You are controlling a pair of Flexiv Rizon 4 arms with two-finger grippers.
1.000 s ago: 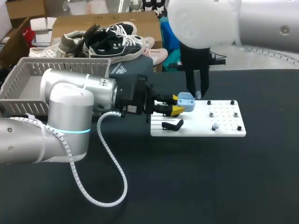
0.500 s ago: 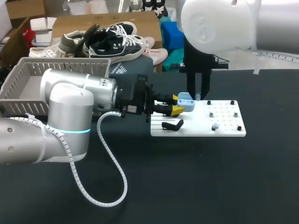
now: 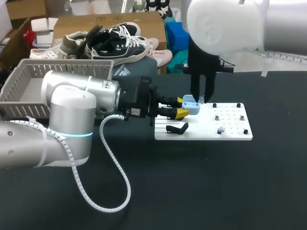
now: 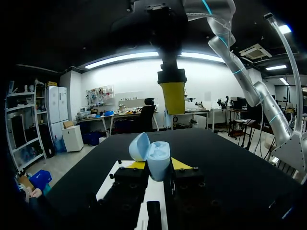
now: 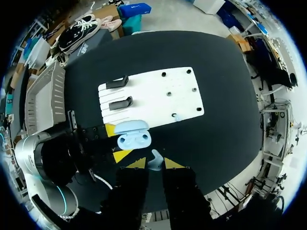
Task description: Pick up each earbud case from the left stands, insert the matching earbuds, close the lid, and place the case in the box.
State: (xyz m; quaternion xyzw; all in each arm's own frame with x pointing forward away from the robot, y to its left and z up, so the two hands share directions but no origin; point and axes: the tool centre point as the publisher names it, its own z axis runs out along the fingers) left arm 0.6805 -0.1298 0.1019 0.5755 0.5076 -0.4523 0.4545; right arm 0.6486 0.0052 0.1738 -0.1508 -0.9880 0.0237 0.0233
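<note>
Seemingly empty open earbud case (image 5: 133,140)

basket (image 3: 62,62) partly hidden, case (image 4: 158,157) base inside left gripper (image 4: 158,165)

I find no readable word, number, label or sign: none on the earbud case (image 3: 191,104), the white board (image 3: 230,129) or the table (image 3: 240,191).
</note>
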